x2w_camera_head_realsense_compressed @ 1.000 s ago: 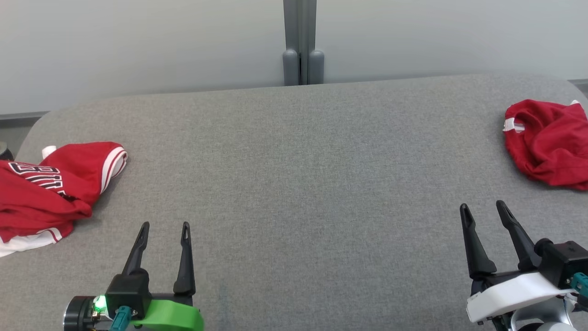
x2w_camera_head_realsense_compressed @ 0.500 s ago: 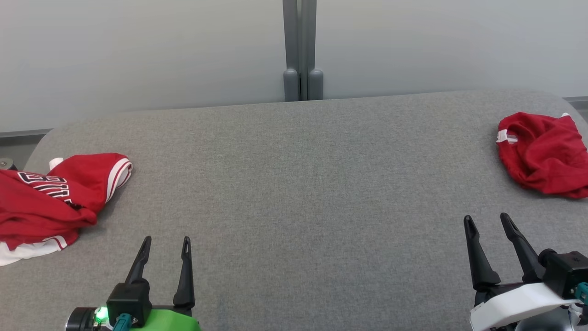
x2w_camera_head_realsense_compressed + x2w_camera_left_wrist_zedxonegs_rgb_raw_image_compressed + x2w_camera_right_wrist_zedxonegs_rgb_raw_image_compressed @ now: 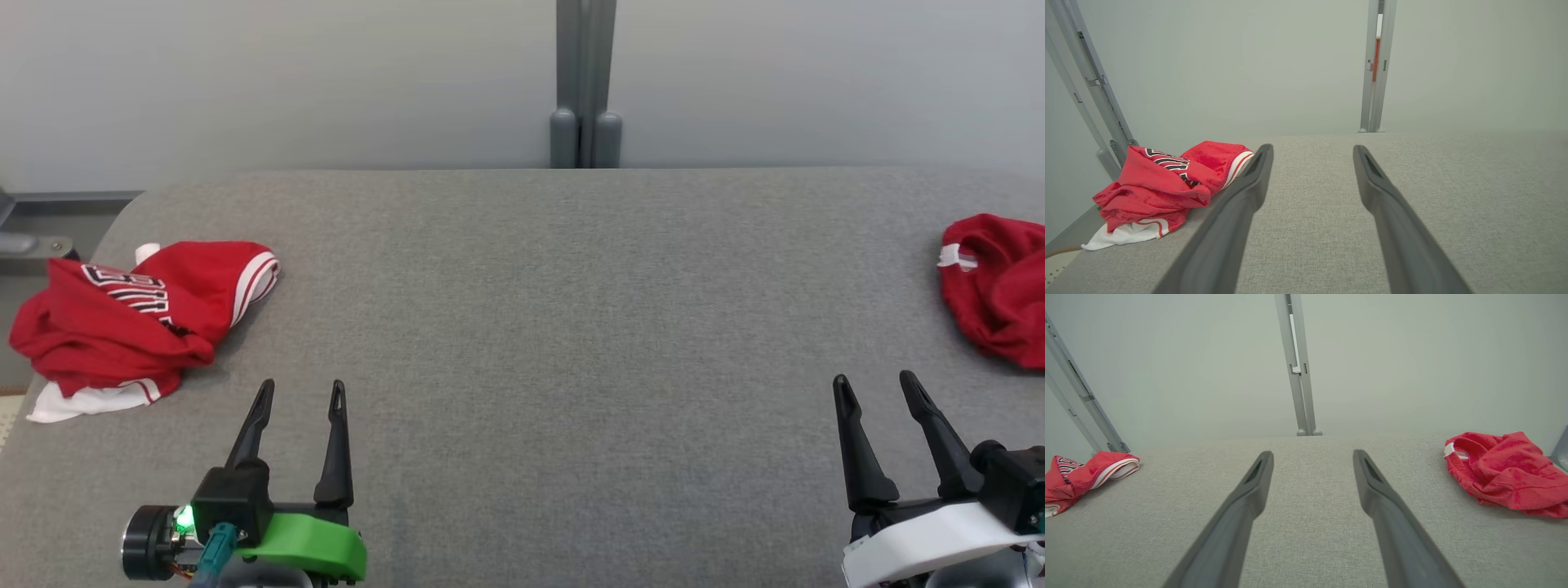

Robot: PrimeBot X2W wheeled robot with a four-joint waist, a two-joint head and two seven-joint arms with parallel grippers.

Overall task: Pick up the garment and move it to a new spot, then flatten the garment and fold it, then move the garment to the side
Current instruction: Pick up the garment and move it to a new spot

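Two crumpled red garments lie on the grey fabric table (image 3: pixel 571 327). One garment (image 3: pixel 131 318) (image 3: pixel 1159 183) (image 3: pixel 1081 473), with white trim and black lettering, is heaped at the left edge. The other, a plain red garment (image 3: pixel 996 286) (image 3: pixel 1506 473), lies at the right edge and is partly cut off in the head view. My left gripper (image 3: pixel 302 385) (image 3: pixel 1312 148) stands open near the front, to the right of the lettered garment and apart from it. My right gripper (image 3: pixel 874 378) (image 3: pixel 1312 453) is open too, in front of the plain garment. Both are empty.
A grey metal post (image 3: pixel 584 82) rises behind the table's far edge against a pale wall. A slanted metal frame (image 3: pixel 1094 90) stands past the left end. The table's corners are rounded, and the lettered garment lies close to the left drop-off.
The head camera has turned left, so the post and both garments sit further right in the picture. Both garments lie as before, and both grippers stay open.
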